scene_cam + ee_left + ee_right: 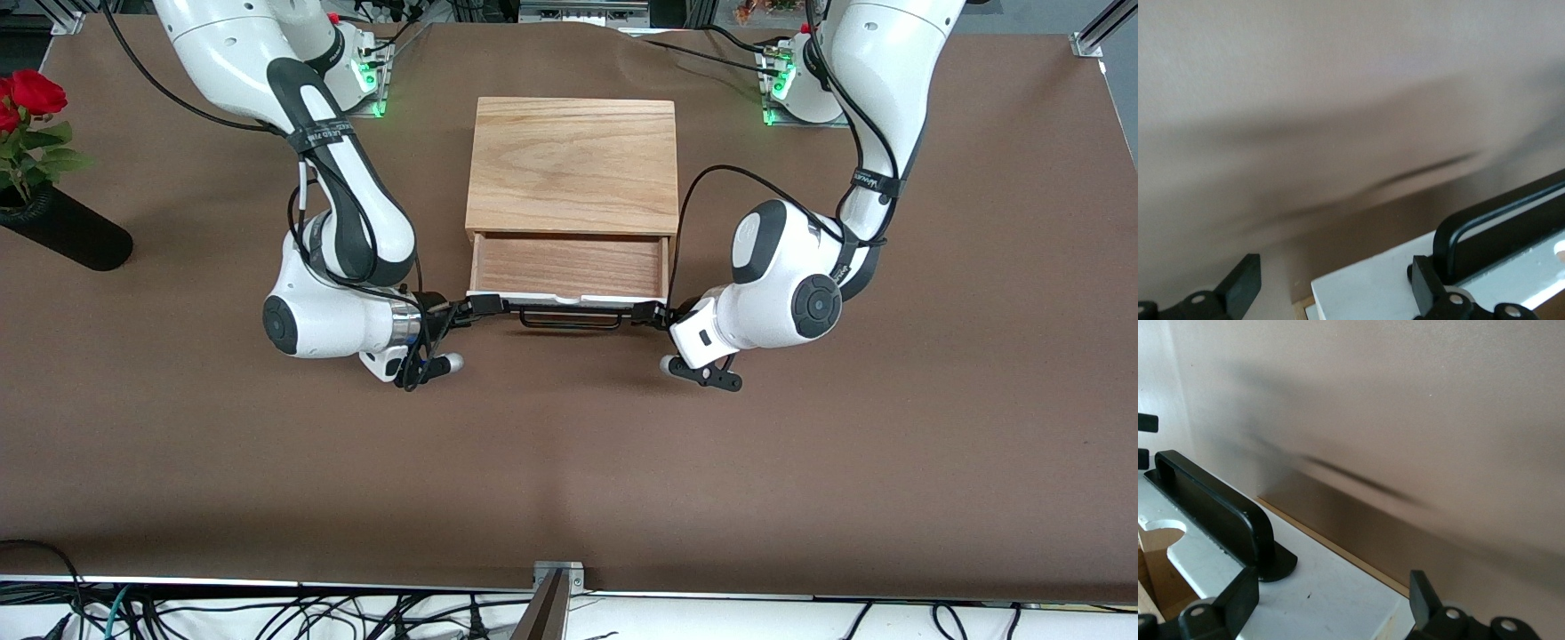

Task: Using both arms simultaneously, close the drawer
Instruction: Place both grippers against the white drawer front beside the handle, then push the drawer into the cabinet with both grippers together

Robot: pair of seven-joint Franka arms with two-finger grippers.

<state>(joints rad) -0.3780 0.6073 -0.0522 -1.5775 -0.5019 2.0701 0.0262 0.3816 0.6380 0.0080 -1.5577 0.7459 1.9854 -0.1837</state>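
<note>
Light-oak drawer (pixel 569 267) (white front), black handle (pixel 569 318), brown table (pixel 569 462), red rose (pixel 31 93)

Each hand (pixel 476 307) (pixel 653 313) flanks one end of the drawer (pixel 569 269) front.

box (pixel 572 164): light oak, visible grain, matt | drawer (pixel 569 267): wood tray, smooth white front | handle (pixel 1211 510): black, semi-gloss | table (pixel 569 462): brown matt cover | arm shells: glossy white plastic
</note>
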